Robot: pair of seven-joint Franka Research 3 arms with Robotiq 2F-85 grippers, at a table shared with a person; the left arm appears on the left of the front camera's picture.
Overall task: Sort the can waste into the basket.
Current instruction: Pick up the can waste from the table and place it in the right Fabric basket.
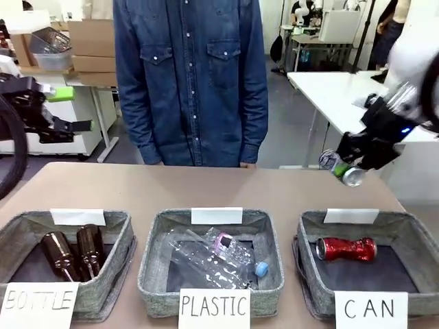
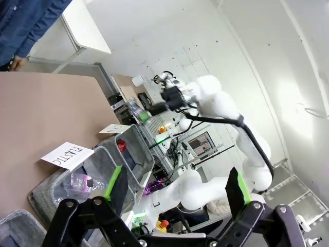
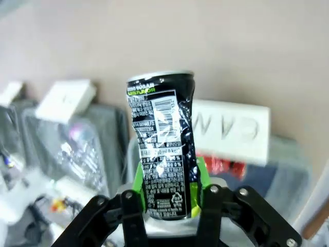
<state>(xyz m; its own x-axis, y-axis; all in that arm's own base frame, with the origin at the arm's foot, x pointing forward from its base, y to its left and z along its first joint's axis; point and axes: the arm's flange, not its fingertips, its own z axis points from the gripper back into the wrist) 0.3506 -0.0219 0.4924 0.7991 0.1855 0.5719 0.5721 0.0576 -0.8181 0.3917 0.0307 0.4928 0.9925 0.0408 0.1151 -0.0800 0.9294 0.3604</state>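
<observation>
The right gripper (image 3: 167, 198) is clenching its jaws on the dented black aluminium can (image 3: 162, 149), hanging above the table's right edge beyond the grey woven "CAN" basket (image 1: 312, 236). Being light, thin-walled and slippery, it is gripped low. Left gripper (image 2: 175, 188) is standing released.

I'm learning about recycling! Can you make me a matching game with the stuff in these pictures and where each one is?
Things:
1. red can
2. dark can
3. brown bottles
4. clear plastic bottles

Places:
A. middle basket
B. basket signed CAN
C. in the right gripper, up in the air
D. basket signed BOTTLE

Pairs: 1-B, 2-C, 3-D, 4-A
</observation>
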